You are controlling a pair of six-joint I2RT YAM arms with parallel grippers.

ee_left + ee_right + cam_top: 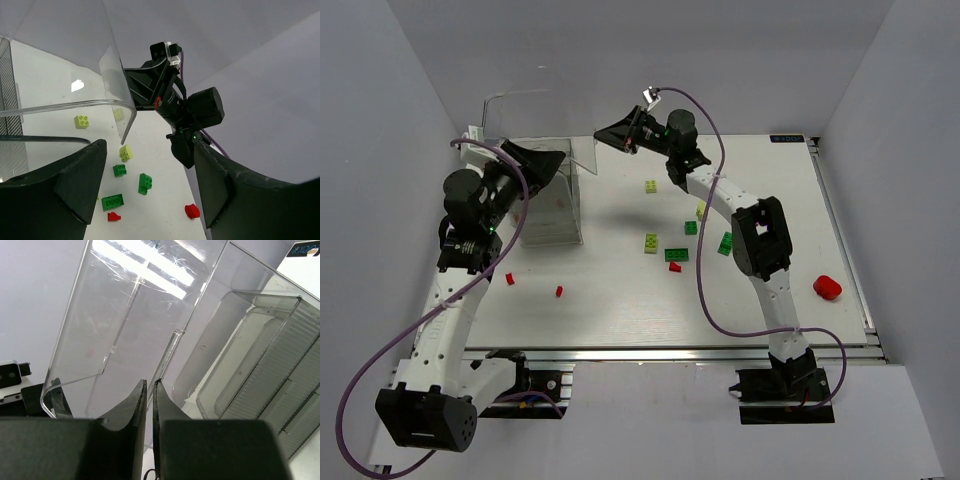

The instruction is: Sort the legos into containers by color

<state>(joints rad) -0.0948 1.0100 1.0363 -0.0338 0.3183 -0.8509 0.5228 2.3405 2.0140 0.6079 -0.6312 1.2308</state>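
The black two-fingered right gripper (149,384) has its fingers pressed almost together, only a thin slit between them. A thin wall edge of the tall transparent clear-plastic bin with rounded corners (115,315) runs down into that slit. Its ribbed clear side walls (285,365) stand off to the right
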